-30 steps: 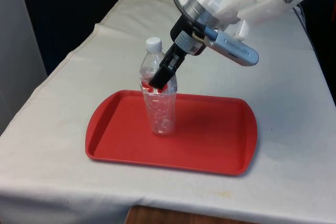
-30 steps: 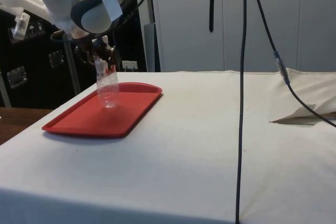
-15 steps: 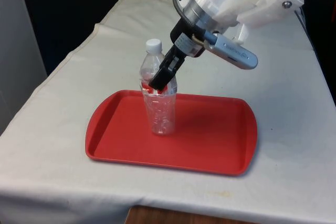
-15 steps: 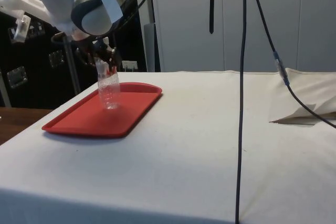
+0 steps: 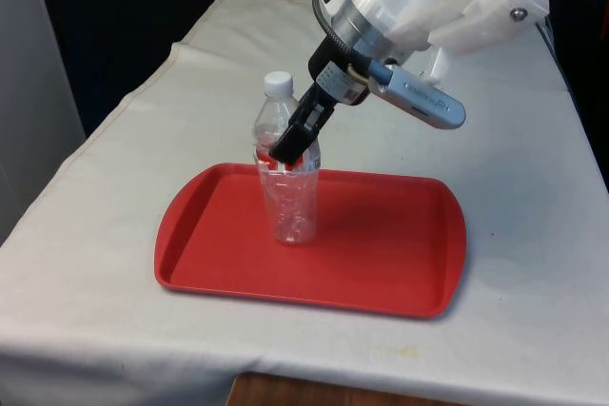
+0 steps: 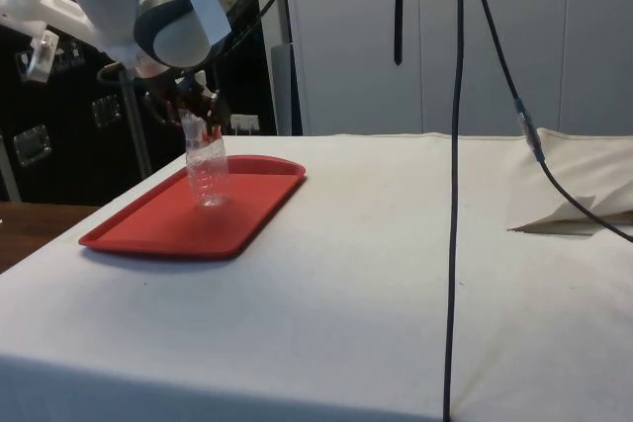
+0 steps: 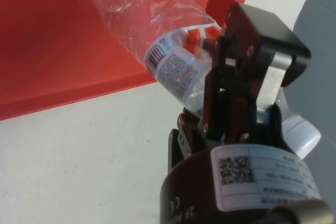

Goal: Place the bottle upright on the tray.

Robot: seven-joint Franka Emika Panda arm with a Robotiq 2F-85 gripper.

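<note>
Clear plastic water bottle (image 5: 288, 189) with white cap, standing on the red tray (image 5: 381, 254), base down toward the front view's left half, leaning slightly. Clenched at the labelled upper body by the black gripper (image 5: 289, 143). Barcode label legible from the wrist (image 7: 173, 66); side view: tray near the white cloth's (image 6: 396, 274) edge.

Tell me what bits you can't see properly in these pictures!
- Whether the bottle base sits flat on the red tray: the clear plastic blurs against the red in the front view, and it is too small in the side view.
- The label's print: too small to read in the wrist view.
- The second finger of the tool: the bottle and nearer finger hide it in the front view.
</note>
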